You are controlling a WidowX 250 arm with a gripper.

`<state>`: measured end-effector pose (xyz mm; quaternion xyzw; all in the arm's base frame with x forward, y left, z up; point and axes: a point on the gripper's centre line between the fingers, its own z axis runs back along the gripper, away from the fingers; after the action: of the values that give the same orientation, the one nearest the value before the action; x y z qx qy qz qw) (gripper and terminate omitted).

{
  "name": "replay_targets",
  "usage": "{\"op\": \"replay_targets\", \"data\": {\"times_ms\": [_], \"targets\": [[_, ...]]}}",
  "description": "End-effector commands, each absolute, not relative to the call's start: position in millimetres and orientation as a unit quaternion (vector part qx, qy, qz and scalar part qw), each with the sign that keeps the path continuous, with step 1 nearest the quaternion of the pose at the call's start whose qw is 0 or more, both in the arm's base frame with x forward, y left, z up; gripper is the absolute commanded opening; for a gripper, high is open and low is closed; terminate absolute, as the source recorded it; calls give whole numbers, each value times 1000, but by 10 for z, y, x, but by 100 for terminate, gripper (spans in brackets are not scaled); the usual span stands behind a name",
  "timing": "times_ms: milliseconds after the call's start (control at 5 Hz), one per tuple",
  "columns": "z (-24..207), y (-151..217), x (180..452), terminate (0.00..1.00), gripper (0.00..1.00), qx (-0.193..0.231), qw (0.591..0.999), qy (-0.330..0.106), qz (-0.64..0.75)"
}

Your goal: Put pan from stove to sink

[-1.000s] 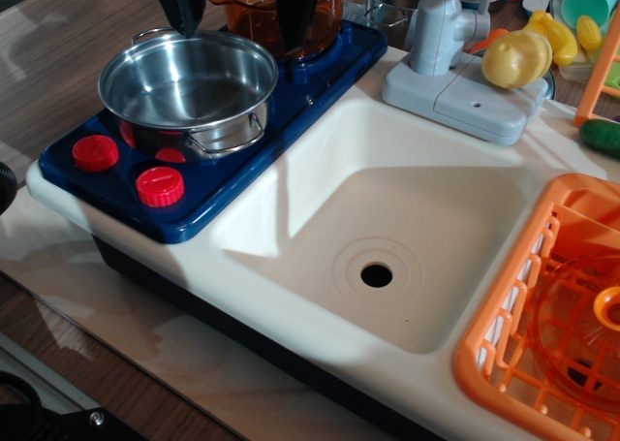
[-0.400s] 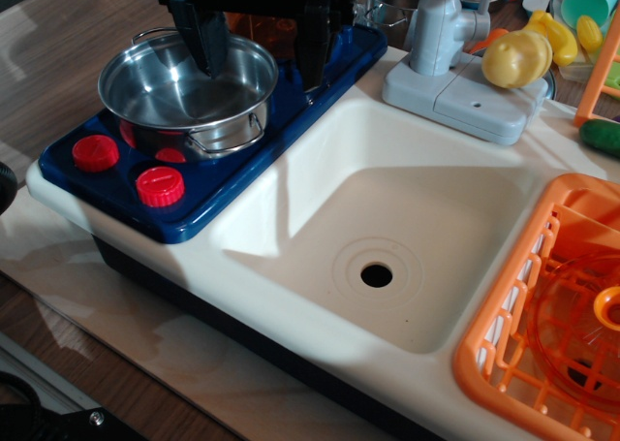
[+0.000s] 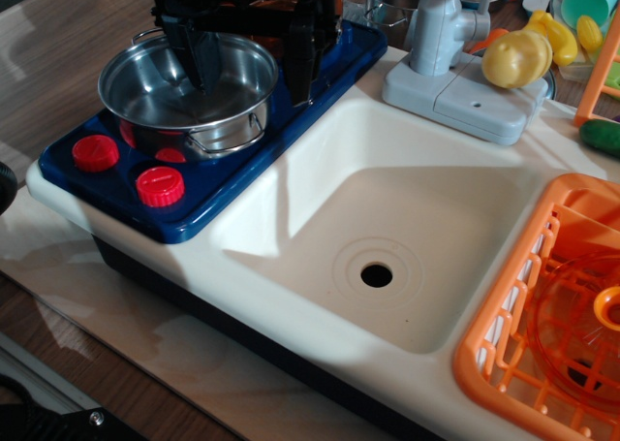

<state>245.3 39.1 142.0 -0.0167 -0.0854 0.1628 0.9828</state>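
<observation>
The shiny steel pan with wire loop handles sits on the front burner of the dark blue stove, behind two red knobs. My black gripper is open and low over the pan's right rim. One finger is inside the pan and the other is outside it, over the stove. The cream-white sink with its round drain hole lies to the right of the stove and holds nothing.
A grey toy faucet stands behind the sink. A yellow potato-like toy and other toys lie at the back right. An orange dish rack sits at the right. The orange-brown pot is mostly hidden behind my gripper.
My gripper has come down from the top edge towards the pan. Its left finger is now inside the pan and its right finger outside the rim. The pan has not moved.
</observation>
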Motion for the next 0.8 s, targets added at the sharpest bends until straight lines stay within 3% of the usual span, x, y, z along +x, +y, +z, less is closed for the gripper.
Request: {"op": "replay_targets", "data": {"times_ms": [0,600], "targets": [[1402,399,2486,0,0,-16,982,-98,162],[1412,144,2482,0,0,4,977,-124,173]]}}
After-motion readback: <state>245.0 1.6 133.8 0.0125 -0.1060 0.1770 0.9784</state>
